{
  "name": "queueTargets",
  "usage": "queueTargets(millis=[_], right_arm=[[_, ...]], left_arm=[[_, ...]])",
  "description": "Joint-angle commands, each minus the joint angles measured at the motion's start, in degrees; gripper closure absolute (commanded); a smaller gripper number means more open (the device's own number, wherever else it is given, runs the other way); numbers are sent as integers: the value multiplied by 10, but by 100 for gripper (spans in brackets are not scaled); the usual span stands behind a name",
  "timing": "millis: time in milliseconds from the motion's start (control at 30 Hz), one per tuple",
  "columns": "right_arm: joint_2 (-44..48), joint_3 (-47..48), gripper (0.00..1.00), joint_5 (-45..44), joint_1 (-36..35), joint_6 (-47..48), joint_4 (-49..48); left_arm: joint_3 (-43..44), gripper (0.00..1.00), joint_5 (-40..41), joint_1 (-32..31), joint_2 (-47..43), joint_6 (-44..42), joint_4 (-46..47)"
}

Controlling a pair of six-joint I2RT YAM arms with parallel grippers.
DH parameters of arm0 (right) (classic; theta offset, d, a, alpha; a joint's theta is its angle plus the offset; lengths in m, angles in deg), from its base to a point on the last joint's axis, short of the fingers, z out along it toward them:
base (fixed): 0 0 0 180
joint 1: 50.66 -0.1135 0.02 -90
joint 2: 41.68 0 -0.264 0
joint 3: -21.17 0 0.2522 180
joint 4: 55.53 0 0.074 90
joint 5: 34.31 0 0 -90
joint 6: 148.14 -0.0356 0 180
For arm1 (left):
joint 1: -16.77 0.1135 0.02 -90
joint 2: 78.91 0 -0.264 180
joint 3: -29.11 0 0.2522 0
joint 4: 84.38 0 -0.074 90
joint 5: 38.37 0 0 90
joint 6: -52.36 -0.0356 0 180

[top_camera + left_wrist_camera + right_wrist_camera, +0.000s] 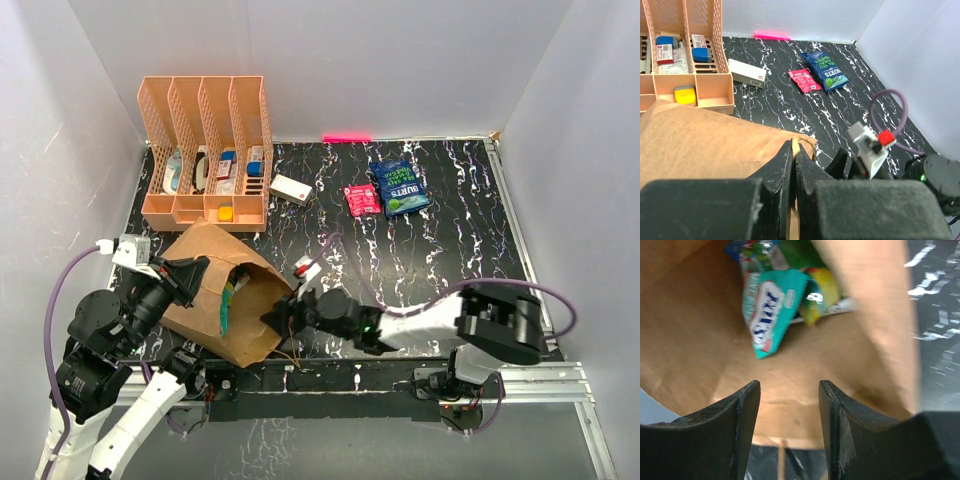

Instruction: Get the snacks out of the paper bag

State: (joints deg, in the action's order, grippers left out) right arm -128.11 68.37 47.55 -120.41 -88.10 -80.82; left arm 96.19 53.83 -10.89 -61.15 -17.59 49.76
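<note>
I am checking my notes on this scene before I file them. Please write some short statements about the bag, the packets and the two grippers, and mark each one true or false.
1. The paper bag stands upright. False: it lies on its side, with its mouth toward the right arm.
2. The right gripper is open at the bag's mouth. True.
3. The teal packet lies on the table beside the pink-red packet. False: it is inside the bag; the dark blue bag lies beside the pink-red one.
4. The left gripper is shut on the bag's edge. True.
5. The white box sits inside the orange rack. False: it lies on the table beside the rack.
</note>
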Motion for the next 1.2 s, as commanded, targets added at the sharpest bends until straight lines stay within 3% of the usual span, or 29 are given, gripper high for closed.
queueTargets(millis=[0, 133, 300, 433, 633, 767, 1167], right_arm=[[-82, 105, 51, -91, -53, 11, -93], [-158, 181, 58, -120, -55, -13, -55], [-224, 225, 58, -166, -56, -41, -62], [-265, 239, 53, -160, -55, -71, -99], [-300, 258, 35, -144, -56, -96, -129], [-308, 264, 31, -134, -57, -105, -140], [-373, 372, 34, -162, -73, -147, -20]], left_arm=[[22, 100, -12, -2, 13, -8, 0], [23, 100, -30, -2, 16, -8, 4], [22, 100, -57, -2, 25, -8, 11], [23, 100, -75, -2, 33, -7, 17], [25, 100, -89, -2, 40, -5, 18], [21, 100, -100, -2, 41, -2, 18], [-7, 100, -136, -2, 56, 22, 65]])
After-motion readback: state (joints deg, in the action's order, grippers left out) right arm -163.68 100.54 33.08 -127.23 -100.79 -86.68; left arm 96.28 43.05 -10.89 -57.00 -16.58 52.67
